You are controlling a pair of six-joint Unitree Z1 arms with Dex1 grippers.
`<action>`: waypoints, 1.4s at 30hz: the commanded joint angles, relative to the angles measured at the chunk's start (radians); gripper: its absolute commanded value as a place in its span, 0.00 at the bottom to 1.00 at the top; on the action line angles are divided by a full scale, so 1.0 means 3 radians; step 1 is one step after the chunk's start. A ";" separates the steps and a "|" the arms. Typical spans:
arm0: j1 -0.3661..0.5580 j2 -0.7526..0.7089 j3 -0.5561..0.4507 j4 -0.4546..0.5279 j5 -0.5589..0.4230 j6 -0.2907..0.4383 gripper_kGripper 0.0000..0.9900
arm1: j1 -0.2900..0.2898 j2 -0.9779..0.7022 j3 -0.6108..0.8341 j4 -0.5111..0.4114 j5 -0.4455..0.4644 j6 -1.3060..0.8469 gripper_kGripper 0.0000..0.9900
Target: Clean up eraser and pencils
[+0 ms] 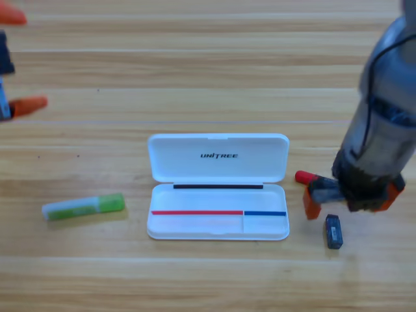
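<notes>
**Right gripper above the red-capped pen, case lying open to its left**

We are working with the right gripper, which is pointing down just right of the white case. Its orange jaws are spread, one tip showing on each side of the black body. The black pen is lying right under it: only the red cap is sticking out to the gripper's left, toward the case, so we are judging its long axis to be running roughly left-right beneath the jaws. We cannot tell whether the jaws are touching it yet.

The eraser is lying just below the gripper, standing lengthwise top to bottom, apart from the jaws. The green pen is lying far to the gripper's left, beyond the case, long axis nearly left-right; the left gripper, moving at the upper left edge with jaws apart, is the nearer one for it.

The case is lying open, lid folded back, and we are seeing no pen or eraser in its tray.
</notes>
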 commanded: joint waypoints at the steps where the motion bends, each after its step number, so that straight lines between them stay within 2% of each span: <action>1: 0.0357 0.0157 0.0199 0.0003 -0.0422 0.0444 0.91 | -0.0172 0.0382 0.0098 -0.0251 0.0094 0.0099 0.93; 5: 0.0638 0.0372 0.0179 0.0095 -0.0871 0.0710 0.91 | -0.0228 0.0490 0.0119 -0.0378 0.0171 0.0140 0.91; 8: 0.0812 0.0622 0.0148 0.0146 -0.1148 0.0802 0.91 | -0.0253 0.0587 0.0124 -0.0435 0.0186 0.0135 0.87; 11: 0.0950 0.0965 -0.0041 0.0299 -0.1362 0.0776 0.92 | -0.0269 0.0669 0.0124 -0.0455 0.0217 0.0135 0.87; 13: 0.1026 0.1200 -0.0210 0.0463 -0.1475 0.0720 0.92 | -0.0274 0.0699 0.0144 -0.0460 0.0253 0.0140 0.83; 17: 0.1118 0.1435 -0.0266 0.0504 -0.1633 0.0684 0.92 | -0.0284 0.0725 0.0195 -0.0465 0.0324 0.0160 0.82; 18: 0.1134 0.1481 -0.0276 0.0504 -0.1654 0.0669 0.92 | -0.0284 0.0725 0.0211 -0.0465 0.0350 0.0170 0.82; 21: 0.1164 0.1614 -0.0327 0.0504 -0.1679 0.0603 0.91 | -0.0289 0.0725 0.0277 -0.0465 0.0437 0.0181 0.67; 22: 0.1170 0.1650 -0.0338 0.0504 -0.1679 0.0567 0.91 | -0.0294 0.0725 0.0287 -0.0465 0.0447 0.0181 0.66; 36: 0.1170 0.1849 -0.0414 0.0642 -0.1654 0.0061 0.86 | -0.0305 0.0658 0.0430 -0.0465 0.0570 0.0196 0.66; 42: 0.1170 0.1941 -0.0424 0.0724 -0.1654 -0.0031 0.86 | -0.0305 0.0520 0.0492 -0.0465 0.0555 0.0196 0.66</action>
